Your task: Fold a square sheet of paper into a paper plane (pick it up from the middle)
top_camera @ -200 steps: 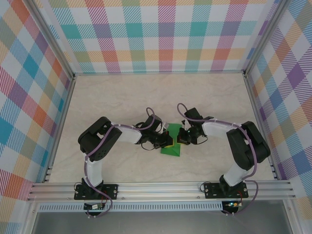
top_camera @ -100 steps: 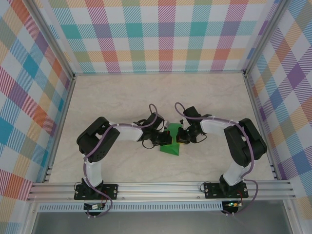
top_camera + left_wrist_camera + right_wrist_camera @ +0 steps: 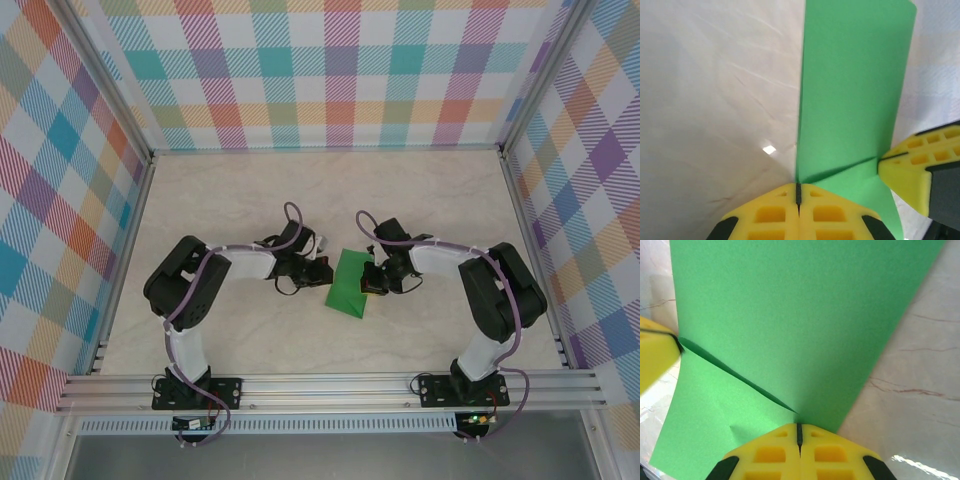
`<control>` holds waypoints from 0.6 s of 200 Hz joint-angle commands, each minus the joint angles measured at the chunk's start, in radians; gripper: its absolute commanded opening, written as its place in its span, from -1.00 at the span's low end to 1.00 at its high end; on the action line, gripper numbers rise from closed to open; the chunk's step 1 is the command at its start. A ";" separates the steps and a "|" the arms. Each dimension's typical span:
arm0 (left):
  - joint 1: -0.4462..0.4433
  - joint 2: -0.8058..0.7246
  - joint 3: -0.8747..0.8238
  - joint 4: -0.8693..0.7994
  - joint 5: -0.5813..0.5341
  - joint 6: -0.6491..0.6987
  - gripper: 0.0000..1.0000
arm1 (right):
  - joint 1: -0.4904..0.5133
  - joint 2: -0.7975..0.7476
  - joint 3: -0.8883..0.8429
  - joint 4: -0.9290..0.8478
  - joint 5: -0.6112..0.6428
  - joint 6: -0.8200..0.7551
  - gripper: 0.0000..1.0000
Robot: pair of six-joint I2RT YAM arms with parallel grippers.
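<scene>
1. My left gripper [image 3: 320, 273] has its jaws pressed fully together. In the left wrist view its yellow tips [image 3: 798, 196] sit right at the left edge of the square sheet of paper [image 3: 850, 90].
2. My right gripper [image 3: 373, 281] is likewise closed tight. In its own wrist view the tips [image 3: 799, 435] meet the sheet [image 3: 790, 315] where a crease [image 3: 735, 375] ends.
3. I cannot tell whether either pair of tips has paper nipped between them or only presses against it. The seams look closed, with no green showing in them.
4. The sheet [image 3: 347, 292] lies on the table [image 3: 240, 200] near the middle, between my two grippers. It is green side up and no longer flat. One crease runs across it from one gripper to the other, and the smaller panel's edge at the crease appears slightly raised.
5. I judge this to be an early fold. There is no pointed nose or centre ridge yet, so most of the plane is still to be made.
6. The next move calls for both grippers to work together, one pinning the crease while the other presses the raised edge flat.
7. The thin paper may slide or buckle if my tips pull apart unevenly.
</scene>
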 commanded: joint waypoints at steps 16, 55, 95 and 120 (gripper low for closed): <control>0.031 -0.078 0.032 -0.032 0.009 -0.007 -0.92 | 0.004 0.056 -0.050 -0.081 0.154 -0.021 -1.00; -0.020 -0.125 -0.019 0.094 0.104 -0.098 -0.96 | 0.005 0.032 -0.056 -0.063 0.126 -0.024 -1.00; -0.063 -0.055 -0.010 0.111 0.114 -0.119 -1.00 | 0.005 0.031 -0.056 -0.059 0.115 -0.034 -1.00; -0.072 -0.011 0.017 0.093 0.119 -0.114 -1.00 | 0.005 0.033 -0.057 -0.058 0.115 -0.033 -1.00</control>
